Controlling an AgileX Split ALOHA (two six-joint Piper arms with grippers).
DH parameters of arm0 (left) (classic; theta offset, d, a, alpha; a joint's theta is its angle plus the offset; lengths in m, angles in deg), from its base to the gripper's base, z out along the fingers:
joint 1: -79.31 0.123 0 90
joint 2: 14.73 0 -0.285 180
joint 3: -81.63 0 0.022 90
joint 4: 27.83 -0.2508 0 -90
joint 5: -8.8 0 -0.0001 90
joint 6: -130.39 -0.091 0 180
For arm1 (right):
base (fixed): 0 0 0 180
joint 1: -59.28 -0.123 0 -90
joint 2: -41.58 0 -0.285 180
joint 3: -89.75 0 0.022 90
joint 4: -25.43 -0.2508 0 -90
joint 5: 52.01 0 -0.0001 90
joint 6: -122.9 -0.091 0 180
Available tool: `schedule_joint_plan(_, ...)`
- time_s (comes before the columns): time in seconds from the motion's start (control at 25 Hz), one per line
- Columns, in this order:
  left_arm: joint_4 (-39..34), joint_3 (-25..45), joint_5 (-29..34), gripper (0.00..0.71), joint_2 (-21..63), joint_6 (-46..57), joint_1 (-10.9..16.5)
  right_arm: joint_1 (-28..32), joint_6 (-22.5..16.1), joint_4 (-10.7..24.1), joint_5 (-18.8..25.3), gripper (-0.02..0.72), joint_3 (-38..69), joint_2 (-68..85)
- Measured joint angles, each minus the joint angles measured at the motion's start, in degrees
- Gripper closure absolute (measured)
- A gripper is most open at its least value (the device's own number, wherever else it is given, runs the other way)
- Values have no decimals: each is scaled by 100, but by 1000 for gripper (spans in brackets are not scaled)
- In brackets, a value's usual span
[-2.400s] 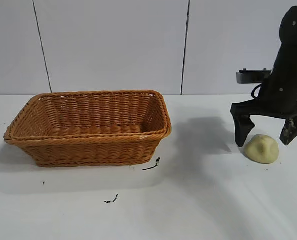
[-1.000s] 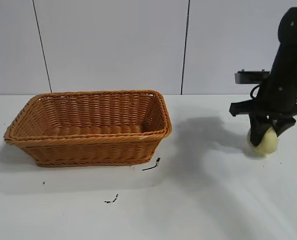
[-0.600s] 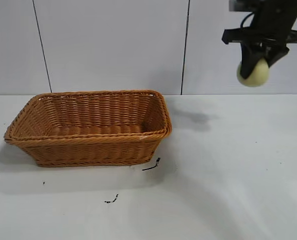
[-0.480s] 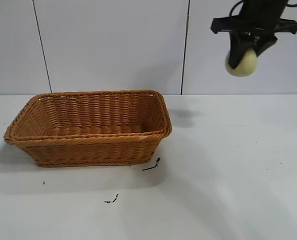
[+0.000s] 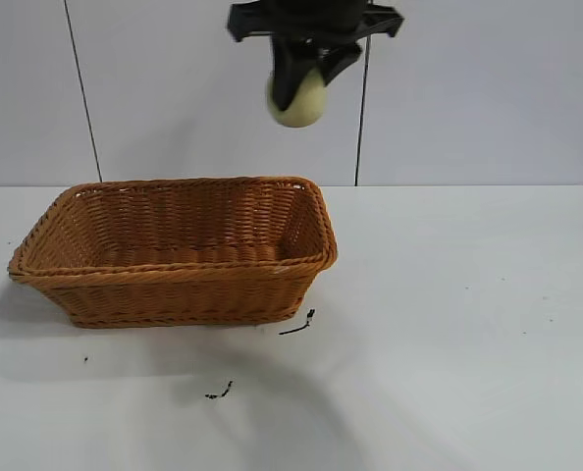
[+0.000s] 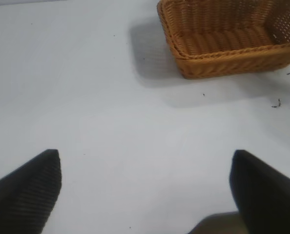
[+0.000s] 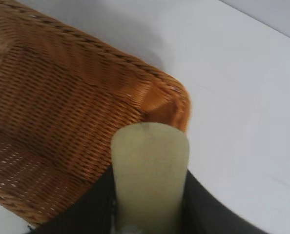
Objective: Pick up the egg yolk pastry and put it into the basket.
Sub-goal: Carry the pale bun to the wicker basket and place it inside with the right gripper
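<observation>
Exterior view: right end effector (image 5: 301,83) is high above the table (image 5: 468,324), at the top of the scene, over the basket's right end. Its two dark fingers (image 5: 290,74) are closed partway on the egg yolk pastry (image 5: 299,100), pinching it from both sides; the pale yellow lump hangs clear of everything below, in front of the grey back wall (image 5: 203,88). The basket (image 5: 174,285) sits on the left half of the table, long side toward the camera, interior showing only wicker. Two small dark scraps (image 5: 299,324) lie on the table just in front of the basket's near right corner, one close to the basket, the other nearer the camera. The left arm does not show here.

Left wrist view: left end effector (image 6: 145,190) is over bare table, well apart from the basket (image 6: 223,56), which lies far off at the scene's edge. Its two dark fingertips (image 6: 25,187) stand wide apart with nothing between them. The dark scraps (image 6: 277,103) show beside the basket.

Right wrist view: the egg yolk pastry (image 7: 150,170) fills the gap between the right end effector's fingers, squeezed into a tall rounded shape, held firmly. Directly beneath it is the corner of the basket (image 7: 62,112), rim and inner weave visible, with white table (image 7: 247,97) beyond.
</observation>
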Motion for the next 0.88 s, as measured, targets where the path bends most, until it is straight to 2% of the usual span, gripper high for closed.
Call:
schedule_joint_plan(0.2, 0, 0, 0, 14, 0, 0, 0, -482, -66, 0, -508, 517, -307, -586)
schedule_joint_plan(0.48, 0, 0, 0, 14, 0, 0, 0, -580, -96, -19, -1016, 517, -333, -1283)
schedule_joint_plan(0.76, 0, 0, 0, 14, 0, 0, 0, -580, -66, -30, -1188, 514, -333, -1588)
schedule_joint_plan(0.84, 0, 0, 0, 14, 0, 0, 0, -580, -66, -30, -1228, 472, -333, -1588)
schedule_joint_plan(0.88, 0, 0, 0, 14, 0, 0, 0, -580, -66, -35, -1252, 415, -333, -1582)
